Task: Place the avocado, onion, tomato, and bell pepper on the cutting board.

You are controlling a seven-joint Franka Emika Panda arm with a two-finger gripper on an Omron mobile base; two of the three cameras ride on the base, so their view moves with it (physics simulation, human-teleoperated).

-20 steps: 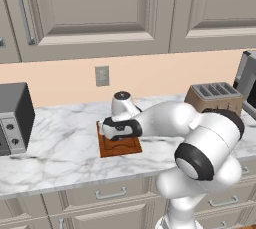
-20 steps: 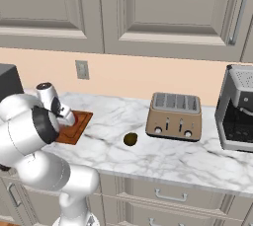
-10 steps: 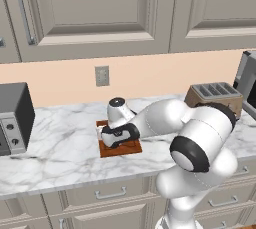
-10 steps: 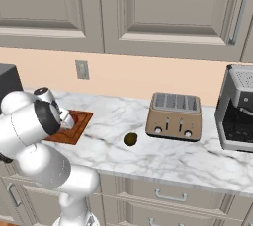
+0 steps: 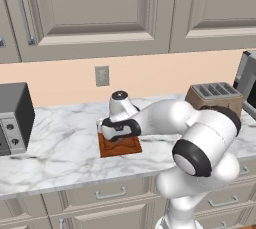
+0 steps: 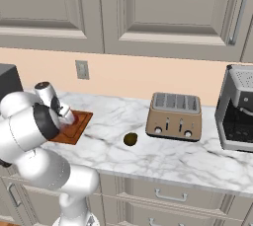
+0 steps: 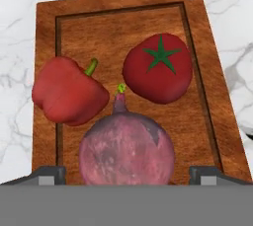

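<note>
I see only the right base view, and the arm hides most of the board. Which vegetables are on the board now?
Observer: In the hand view, the bell pepper and the tomato lie on the cutting board.
Operator: And the onion?
Observer: The onion sits over the board between the gripper tips; I cannot tell if it is released.
Operator: Do the pepper and tomato touch?
Observer: No, bare wood shows between them.

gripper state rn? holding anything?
Gripper: open, fingers spread on either side of the onion over the cutting board; whether they touch it cannot be told.
</note>
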